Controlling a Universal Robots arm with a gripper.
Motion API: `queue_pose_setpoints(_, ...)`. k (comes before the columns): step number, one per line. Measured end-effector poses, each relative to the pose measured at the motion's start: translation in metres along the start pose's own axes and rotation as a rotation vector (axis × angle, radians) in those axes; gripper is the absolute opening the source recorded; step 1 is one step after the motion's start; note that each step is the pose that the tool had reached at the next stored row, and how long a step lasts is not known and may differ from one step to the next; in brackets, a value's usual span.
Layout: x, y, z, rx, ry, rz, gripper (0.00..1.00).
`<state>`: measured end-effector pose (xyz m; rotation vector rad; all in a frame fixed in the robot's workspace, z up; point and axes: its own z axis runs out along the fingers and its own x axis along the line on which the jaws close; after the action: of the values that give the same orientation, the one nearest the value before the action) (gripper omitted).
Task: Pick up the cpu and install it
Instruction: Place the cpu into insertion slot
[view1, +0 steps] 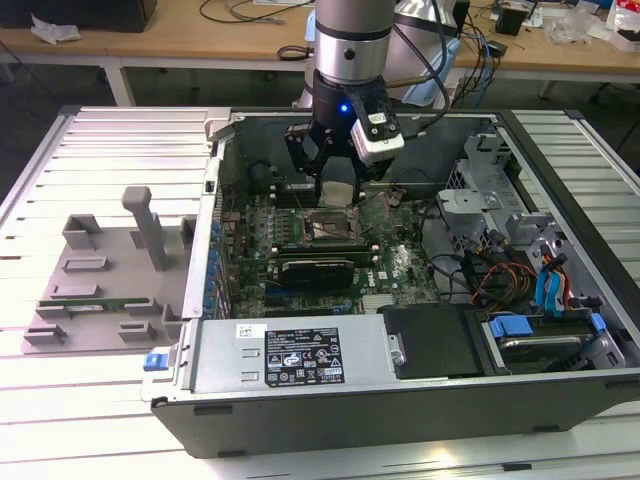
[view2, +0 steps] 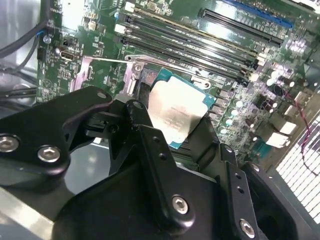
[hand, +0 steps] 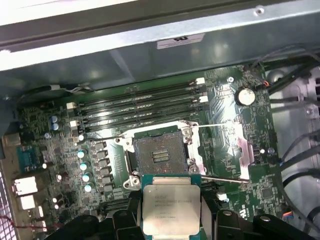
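The cpu (hand: 171, 204) is a flat square chip with a silver metal top and a green rim, and my gripper (hand: 171, 212) is shut on it by two opposite edges. The black fingers (view2: 137, 120) flank the cpu (view2: 175, 112) in the second wrist view. The chip hangs just above the motherboard, beside the open socket (hand: 160, 155), whose retention frame is lifted and whose contact field is bare. In the exterior view my gripper (view1: 336, 190) reaches down into the open computer case over the socket area (view1: 330, 225).
Black memory slots (hand: 140, 107) run alongside the socket. The case walls (view1: 225, 150), a drive cage (view1: 480, 190) and loose cables (view1: 510, 275) crowd the exterior view's right. A grey plastic tray with posts (view1: 110, 270) holding a green memory stick (view1: 95, 302) sits at the exterior view's left.
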<state>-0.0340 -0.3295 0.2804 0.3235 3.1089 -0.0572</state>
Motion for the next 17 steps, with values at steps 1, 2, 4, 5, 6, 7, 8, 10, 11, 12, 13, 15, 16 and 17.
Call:
queue_pose_setpoints(1, 0.0, 0.0, 0.0001, 0.0002, 0.0004, 0.013, 0.55)
queue_pose_setpoints(2, 0.0, 0.0, 0.0002, 0.0004, 0.0008, 0.024, 0.55)
queue_pose_setpoints(4, 0.0, 0.0, 0.0006, 0.0012, 0.0023, 0.068, 0.55)
queue_pose_setpoints(5, 0.0, 0.0, 0.0007, 0.0016, 0.0029, 0.082, 0.55)
queue_pose_setpoints(6, 0.0, 0.0, 0.0008, 0.0019, 0.0035, 0.103, 0.55)
queue_pose_setpoints(7, 0.0, 0.0, 0.0009, 0.0022, 0.0041, 0.12, 0.55)
queue_pose_setpoints(8, 0.0, 0.0, 0.0009, 0.0025, 0.0047, 0.136, 0.55)
queue_pose_setpoints(10, 0.0, 0.0, 0.001, 0.003, 0.0055, 0.157, 0.55)
queue_pose_setpoints(11, 0.0, 0.0001, 0.0013, 0.0033, 0.0063, 0.183, 0.55)
queue_pose_setpoints(12, 0.0, 0.0001, 0.0015, 0.0038, 0.007, 0.203, 0.55)
queue_pose_setpoints(13, 0.0, 0.0, 0.0016, 0.0042, 0.0076, 0.22, 0.55)
queue_pose_setpoints(15, 0.0, 0.0001, 0.0019, 0.0046, 0.0085, 0.244, 0.55)
queue_pose_setpoints(16, 0.0001, 0.0001, 0.0022, 0.0051, 0.0094, 0.272, 0.55)
queue_pose_setpoints(17, 0.0, 0.0001, 0.0022, 0.0055, 0.01, 0.289, 0.55)
